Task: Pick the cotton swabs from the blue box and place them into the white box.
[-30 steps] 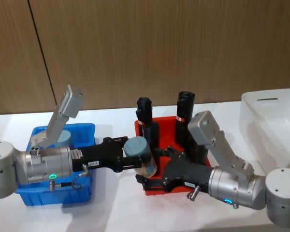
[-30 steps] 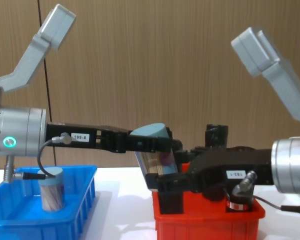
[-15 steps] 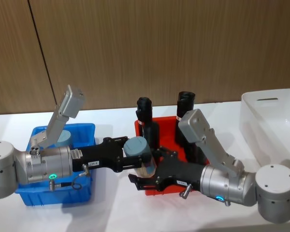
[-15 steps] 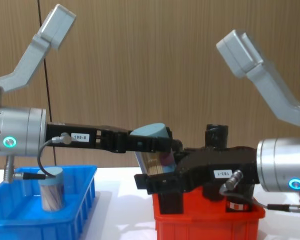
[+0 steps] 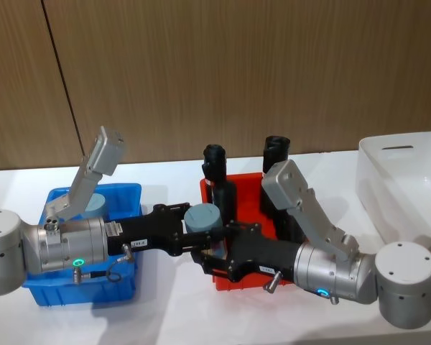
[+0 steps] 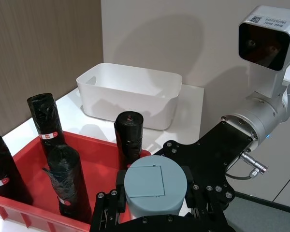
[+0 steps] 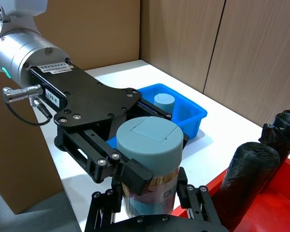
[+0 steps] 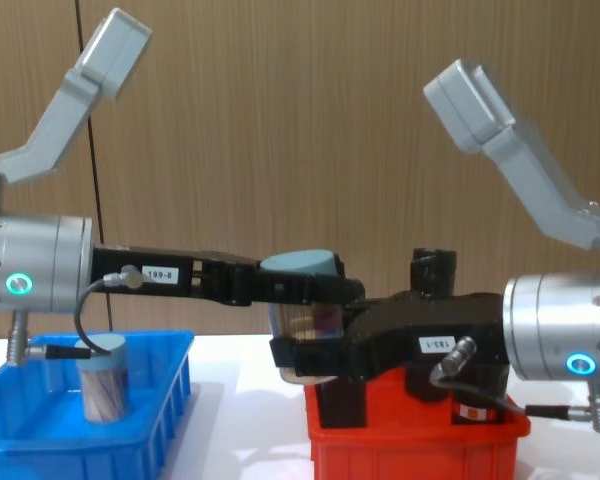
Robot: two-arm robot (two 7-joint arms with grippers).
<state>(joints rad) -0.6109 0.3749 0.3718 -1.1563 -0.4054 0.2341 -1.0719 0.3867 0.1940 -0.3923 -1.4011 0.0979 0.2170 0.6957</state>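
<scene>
A tub of cotton swabs [image 5: 203,218], clear with a grey-blue lid, hangs upright above the table between the blue box [image 5: 72,290] and the red bin. My left gripper [image 5: 201,231] is shut on its upper part just under the lid [image 6: 155,185]. My right gripper [image 5: 214,253] has come in from the other side, and its fingers [image 7: 190,195] are closing around the tub's lower body [image 7: 148,191]. A second tub [image 8: 104,379] stands in the blue box. The white box [image 5: 404,180] sits at the far right.
A red bin [image 8: 410,445] holding several tall black rolls [image 5: 276,159] stands directly under and behind my right gripper. White table surface lies between the red bin and the white box [image 6: 129,94]. A wooden wall runs behind the table.
My right arm moved left toward the tub and its fingers began closing on the lower body. The tub went from tilted to upright. The left arm stayed put.
</scene>
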